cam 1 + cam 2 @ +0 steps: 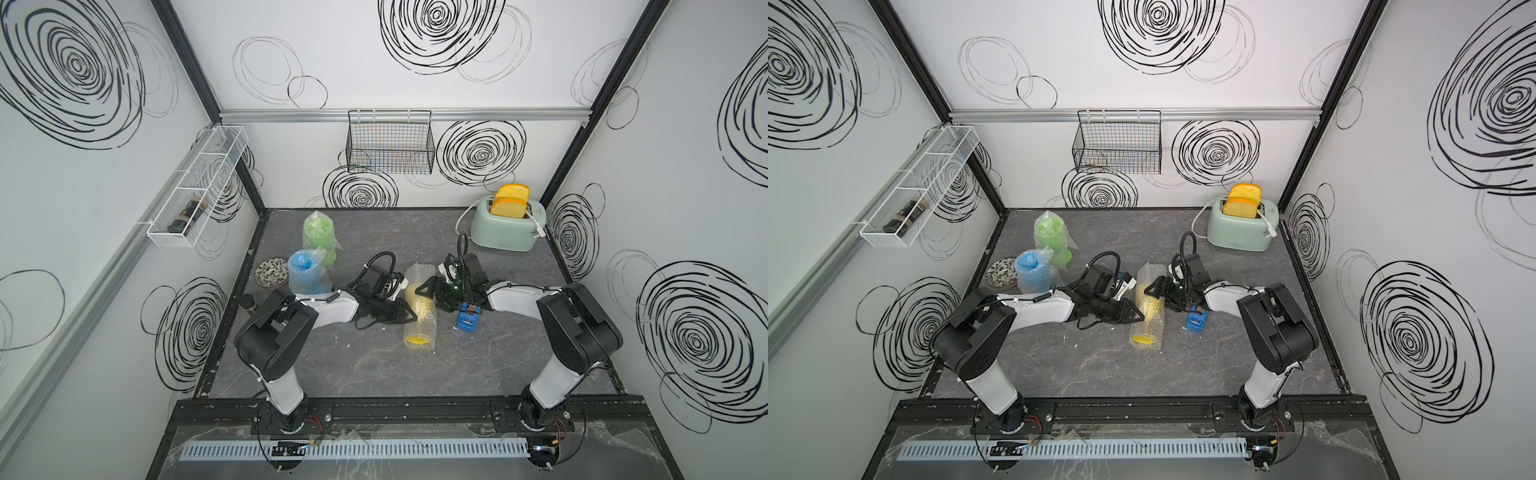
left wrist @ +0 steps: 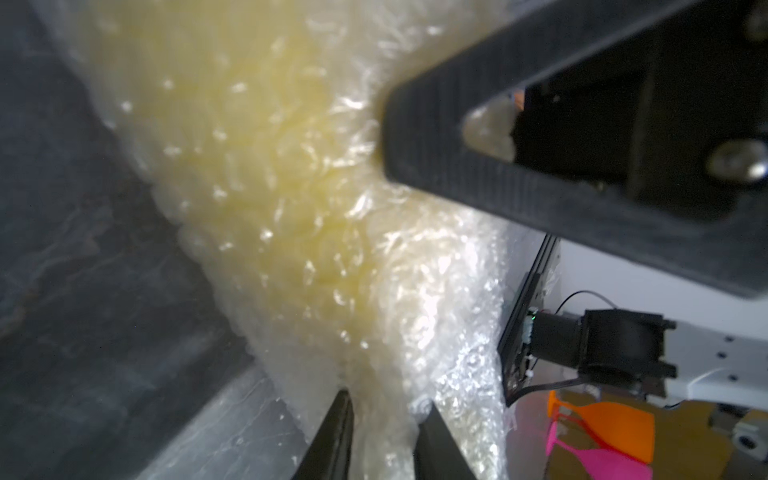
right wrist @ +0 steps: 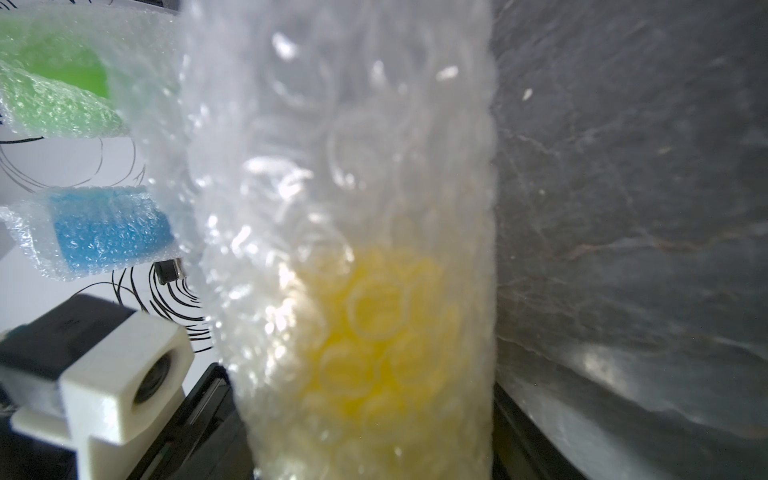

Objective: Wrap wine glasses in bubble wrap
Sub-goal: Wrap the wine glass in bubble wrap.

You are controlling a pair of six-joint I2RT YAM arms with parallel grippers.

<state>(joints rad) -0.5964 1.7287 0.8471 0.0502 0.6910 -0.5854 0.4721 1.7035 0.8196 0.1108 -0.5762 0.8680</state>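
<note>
Evidently the last glass was in hand: the yellow glass lay on its side on the bench, rolled in wrap, while the green glass and blue glass stood wrapped at the far left. The left jaws pinched a fold of wrap near the stem; the right jaws stood wide, seemingly clamped across the bowl end. Next, I judged, the seam needed holding shut for tape. The seam itself was hidden, and both wrist views were blurred.

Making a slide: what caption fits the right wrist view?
Close-up: yellow goblet rolled in bubble wrap; wrapped green goblet and blue goblet beyond.
</note>
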